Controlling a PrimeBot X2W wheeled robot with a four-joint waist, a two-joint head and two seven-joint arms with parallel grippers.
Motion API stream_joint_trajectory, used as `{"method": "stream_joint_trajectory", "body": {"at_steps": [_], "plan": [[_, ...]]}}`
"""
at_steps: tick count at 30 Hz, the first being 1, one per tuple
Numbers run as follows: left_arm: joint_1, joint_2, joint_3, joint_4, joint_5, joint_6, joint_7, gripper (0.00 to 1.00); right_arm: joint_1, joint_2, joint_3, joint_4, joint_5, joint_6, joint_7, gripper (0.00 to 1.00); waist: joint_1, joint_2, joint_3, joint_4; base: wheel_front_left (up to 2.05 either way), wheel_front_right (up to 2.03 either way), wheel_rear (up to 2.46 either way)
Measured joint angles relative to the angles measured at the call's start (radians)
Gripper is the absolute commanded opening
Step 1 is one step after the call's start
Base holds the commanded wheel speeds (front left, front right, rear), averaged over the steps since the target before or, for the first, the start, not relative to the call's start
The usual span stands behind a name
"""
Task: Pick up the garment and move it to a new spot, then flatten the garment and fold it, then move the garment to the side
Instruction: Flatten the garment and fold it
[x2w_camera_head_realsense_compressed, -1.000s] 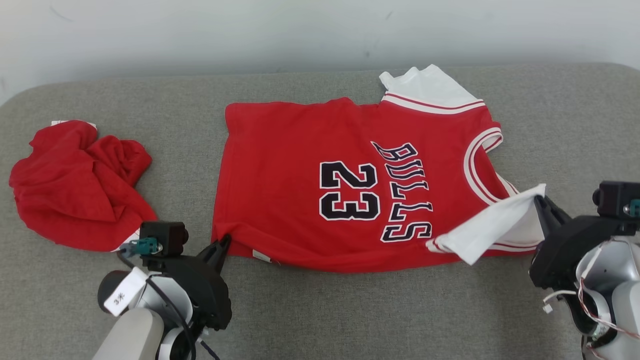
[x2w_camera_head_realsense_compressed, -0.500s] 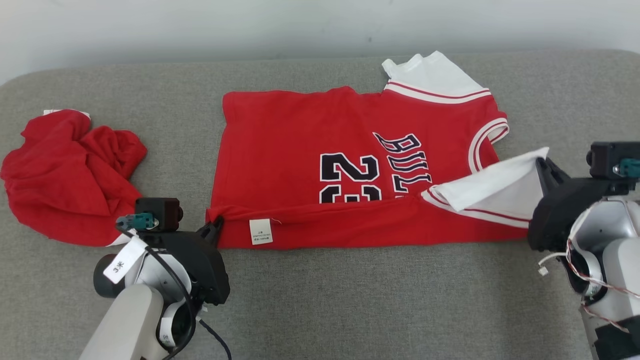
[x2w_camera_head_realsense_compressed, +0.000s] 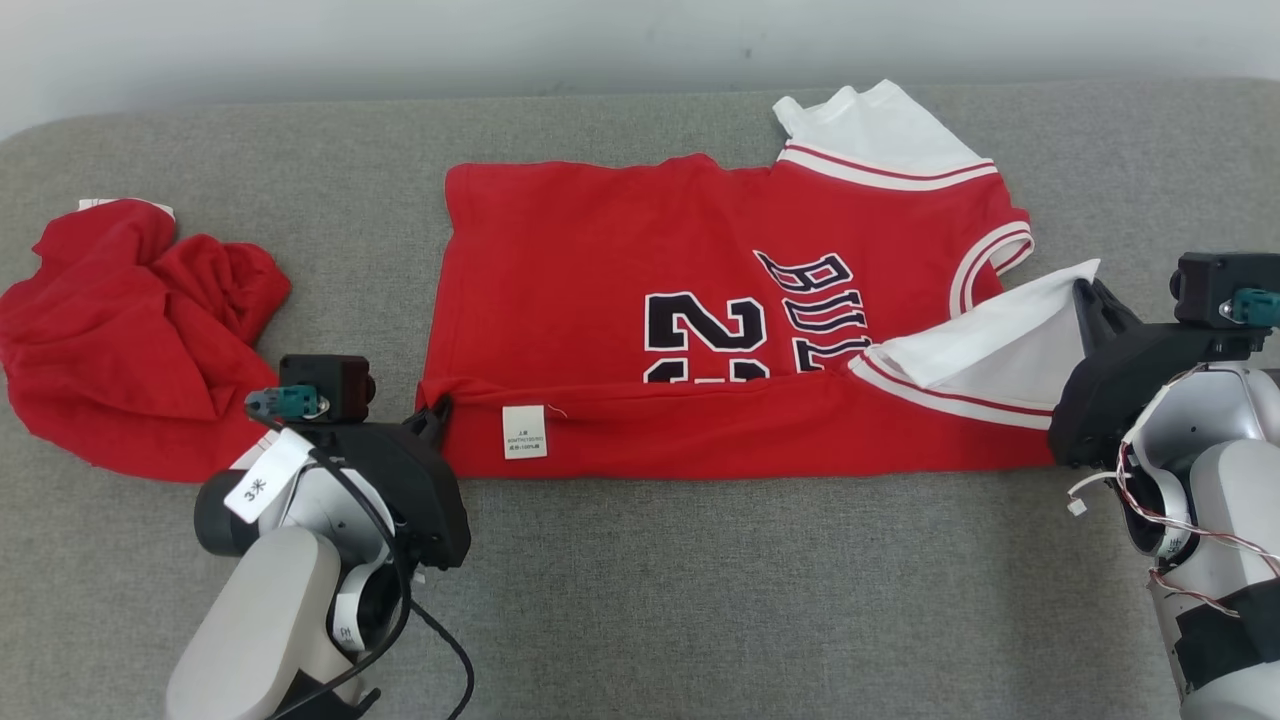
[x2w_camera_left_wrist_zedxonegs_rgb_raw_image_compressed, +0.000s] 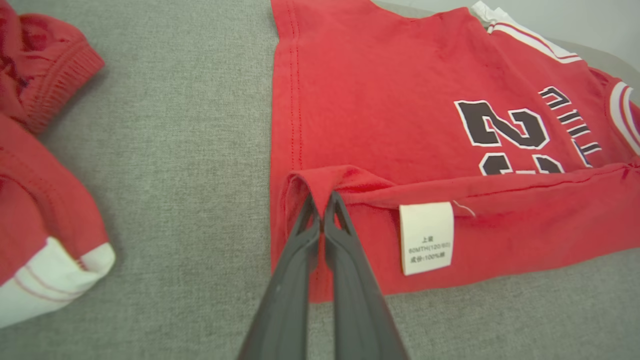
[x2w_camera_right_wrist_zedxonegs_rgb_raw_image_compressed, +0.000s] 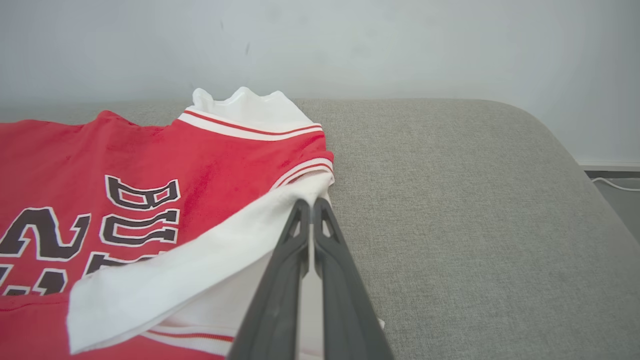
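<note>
The garment (x2w_camera_head_realsense_compressed: 620, 260) is a red jersey with white sleeves and dark "BULLS 23" print, spread across the grey cushion. Its near edge is folded up over the print, showing a white care label (x2w_camera_head_realsense_compressed: 524, 432). My left gripper (x2w_camera_head_realsense_compressed: 436, 412) is shut on the garment's near left hem corner (x2w_camera_left_wrist_zedxonegs_rgb_raw_image_compressed: 320, 185). My right gripper (x2w_camera_head_realsense_compressed: 1082, 290) is shut on the near white sleeve (x2w_camera_right_wrist_zedxonegs_rgb_raw_image_compressed: 210, 250), held a little above the cushion. In the left wrist view my left gripper (x2w_camera_left_wrist_zedxonegs_rgb_raw_image_compressed: 321, 200) pinches a small red fold; in the right wrist view my right gripper (x2w_camera_right_wrist_zedxonegs_rgb_raw_image_compressed: 310, 205) pinches white cloth.
A second red garment (x2w_camera_head_realsense_compressed: 120, 330) lies crumpled at the left of the cushion (x2w_camera_head_realsense_compressed: 700, 600), close to my left arm. A pale wall (x2w_camera_head_realsense_compressed: 600, 40) runs behind the cushion. The cushion's rounded right end (x2w_camera_right_wrist_zedxonegs_rgb_raw_image_compressed: 550, 150) drops off beyond my right gripper.
Both grippers have carried the garment's near edge away from me, folding it over the lower part of the print. The head camera has also tilted, shifting the whole picture.
</note>
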Motion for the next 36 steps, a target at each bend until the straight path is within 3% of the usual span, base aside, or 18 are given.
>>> {"method": "stream_joint_trajectory", "body": {"at_steps": [9,10,11,12,25,36], "plan": [[-0.053,-0.011,-0.016,0.029,0.012,-0.010,-0.027,0.00,-0.016,0.004,-0.006,0.062,-0.024,-0.026,-0.052,0.00,0.0000,0.0000,0.011,0.004,0.00,0.00,0.00],[-0.057,-0.015,-0.017,0.034,0.013,-0.010,-0.027,0.18,-0.020,0.006,-0.006,0.066,-0.024,-0.026,-0.057,0.01,0.0000,0.0000,0.011,0.003,0.00,0.00,0.00],[-0.062,-0.016,-0.020,0.041,0.016,-0.010,-0.029,0.43,-0.021,0.009,-0.005,0.070,-0.024,-0.026,-0.063,0.45,0.0000,0.0000,0.012,0.003,0.00,0.00,0.00],[-0.066,-0.017,-0.020,0.047,0.021,-0.010,-0.038,1.00,-0.021,0.013,-0.004,0.075,-0.023,-0.026,-0.071,1.00,0.0000,0.0000,0.013,0.002,0.00,0.00,0.00],[-0.060,0.015,-0.015,0.087,0.053,0.002,-0.118,1.00,-0.031,0.016,-0.021,0.053,-0.007,-0.007,-0.188,1.00,0.0000,0.0000,-0.003,0.000,0.00,0.00,0.00],[0.043,0.038,-0.049,0.083,0.068,-0.010,-0.159,1.00,0.150,0.025,-0.008,0.064,0.009,0.003,-0.161,1.00,-0.0002,-0.0002,-0.047,-0.015,0.00,0.00,0.00]]}}
